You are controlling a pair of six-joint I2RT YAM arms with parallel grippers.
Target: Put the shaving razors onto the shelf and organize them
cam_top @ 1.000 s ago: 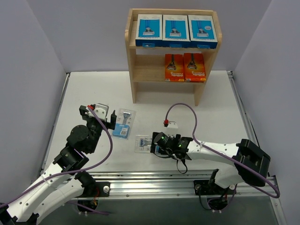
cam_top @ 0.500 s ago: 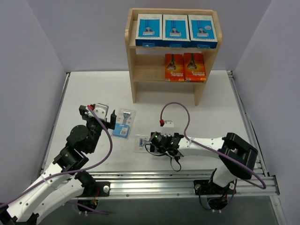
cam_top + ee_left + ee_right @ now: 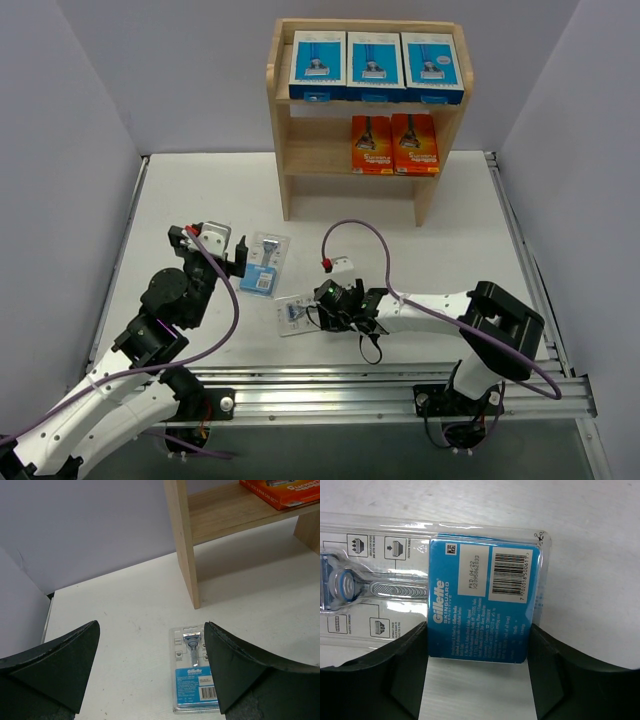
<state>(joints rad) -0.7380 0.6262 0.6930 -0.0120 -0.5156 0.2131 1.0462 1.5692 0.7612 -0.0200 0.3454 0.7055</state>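
Note:
The wooden shelf stands at the back. Three blue-and-white razor boxes stand on its top tier and two orange ones on the middle tier. Two clear blister razor packs lie on the table. One pack lies just ahead of my left gripper, which is open and holds nothing. My right gripper is shut on the blue-label end of the other pack, with one finger at the pack's outer end and the other at the label's inner edge.
The shelf's left side panel rises beyond the left pack, and an orange box shows on the tier above. Grey walls close the table on three sides. A metal rail runs along the near edge.
My right gripper has moved left over the near pack and narrowed onto it. That pack has slid and turned slightly to the left. The left arm has not moved.

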